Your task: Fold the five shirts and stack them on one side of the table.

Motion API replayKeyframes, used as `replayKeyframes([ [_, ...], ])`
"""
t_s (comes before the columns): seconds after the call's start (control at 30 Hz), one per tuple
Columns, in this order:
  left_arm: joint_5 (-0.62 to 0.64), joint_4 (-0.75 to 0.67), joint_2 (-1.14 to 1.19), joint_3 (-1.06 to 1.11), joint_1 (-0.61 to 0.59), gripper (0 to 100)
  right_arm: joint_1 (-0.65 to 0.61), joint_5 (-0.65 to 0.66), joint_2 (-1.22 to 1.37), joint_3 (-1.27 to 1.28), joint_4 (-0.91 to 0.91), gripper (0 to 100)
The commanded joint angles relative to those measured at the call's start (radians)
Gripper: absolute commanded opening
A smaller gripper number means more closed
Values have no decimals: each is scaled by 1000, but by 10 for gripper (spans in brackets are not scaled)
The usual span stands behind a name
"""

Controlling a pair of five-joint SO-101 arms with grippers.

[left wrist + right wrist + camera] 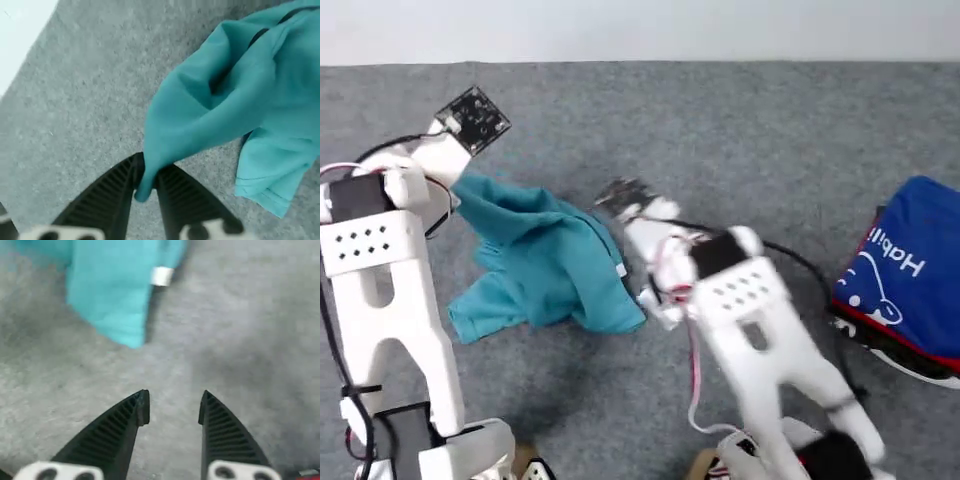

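Left tool (149, 166): we see it pinching a fold of the teal shirt (545, 265) at the shirt's left side.
Teal shirt: we find it crumpled on the grey counter (750, 130), left of centre, between the two arms, with one corner drawn up into the left tool.
Right tool (174, 400): we see its fingers spread with nothing between them, above bare counter just beside the teal shirt's right edge.
Blue shirt (910, 270): it lies at the counter's right edge, well apart from the teal one, and we see red and white cloth edges showing under it.
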Motion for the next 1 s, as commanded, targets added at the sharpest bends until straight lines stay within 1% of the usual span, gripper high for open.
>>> replayKeyframes([
  [0.0,-9,-69,-18,45,-14,5,-71,-15,128,-103,-18,180],
  [0.17,-11,-143,-25,130,-14,5,-113,-18,343,-241,-7,180],
  [0.27,-11,-166,-25,151,-15,5,-128,-66,449,-330,4,180],
  [0.4,-11,-169,-25,154,-15,5,-162,-87,579,-462,59,180],
  [0.63,-11,-167,-26,154,-17,5,-159,-115,774,-660,170,180],
  [0.97,-11,-164,-26,154,-17,5,-168,-115,918,-726,176,176],
])
